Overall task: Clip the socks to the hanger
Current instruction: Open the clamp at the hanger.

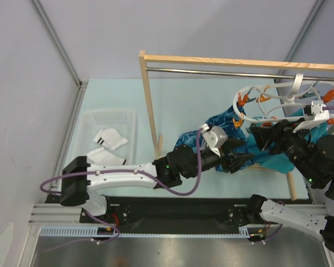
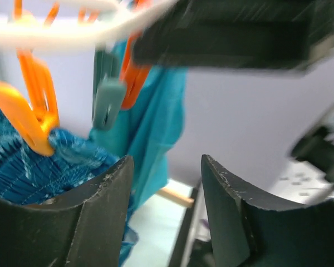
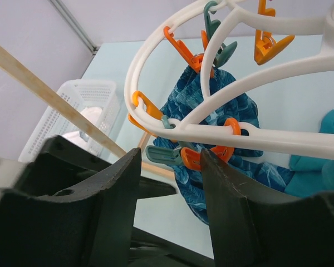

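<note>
Top view. Looking down on a pale teal table boxed in by grey walls. Finding both socks lying in the basket at far left, well apart from the hanger. Noting the hanger hooked over the rack rail at upper right, with a blue cloth drooping from it. Placing left gripper and right gripper near each other below the hanger, beside the cloth. Not managing to read finger spread from here.

Left wrist. Seeing fingers spread wide, nothing between. Noting an orange clip pinching the blue cloth, and a teal garment hanging behind. Finding no sock.

Right wrist. Seeing fingers part shut on a green-and-orange clip, aiming up at the hanger ring. Spotting several clips dangling free. Picking out the basket beyond the rack bar, with something white inside, likely a sock.

Judging the sock work as not begun: none gripped, none clipped. Remaining, by this reading: fetching each sock from the basket, carrying it over, pinching a free clip onto it.
</note>
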`<action>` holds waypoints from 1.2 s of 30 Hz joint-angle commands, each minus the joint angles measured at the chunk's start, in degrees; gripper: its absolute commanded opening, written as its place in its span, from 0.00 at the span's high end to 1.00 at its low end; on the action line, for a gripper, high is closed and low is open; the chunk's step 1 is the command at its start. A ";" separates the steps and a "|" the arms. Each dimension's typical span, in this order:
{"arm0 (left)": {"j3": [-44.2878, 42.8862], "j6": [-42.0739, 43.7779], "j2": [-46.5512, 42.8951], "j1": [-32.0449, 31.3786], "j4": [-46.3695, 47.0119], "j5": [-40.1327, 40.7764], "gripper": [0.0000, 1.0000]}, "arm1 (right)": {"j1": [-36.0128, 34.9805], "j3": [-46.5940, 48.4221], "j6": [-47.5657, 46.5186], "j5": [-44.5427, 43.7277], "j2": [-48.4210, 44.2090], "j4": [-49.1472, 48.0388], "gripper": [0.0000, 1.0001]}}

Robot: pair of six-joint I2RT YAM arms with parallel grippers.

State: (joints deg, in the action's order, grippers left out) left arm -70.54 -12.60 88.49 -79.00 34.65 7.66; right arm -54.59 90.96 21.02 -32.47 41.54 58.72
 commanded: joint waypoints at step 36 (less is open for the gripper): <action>7.69 9.61 -2.00 8.69 16.40 -11.78 0.31 | -0.17 -1.83 0.25 0.48 -2.52 -1.68 0.48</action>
State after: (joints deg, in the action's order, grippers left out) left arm -64.64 -2.85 90.89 -71.07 44.34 3.73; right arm -54.59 89.58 20.97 -30.22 39.03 58.02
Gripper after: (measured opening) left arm 0.692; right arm 0.523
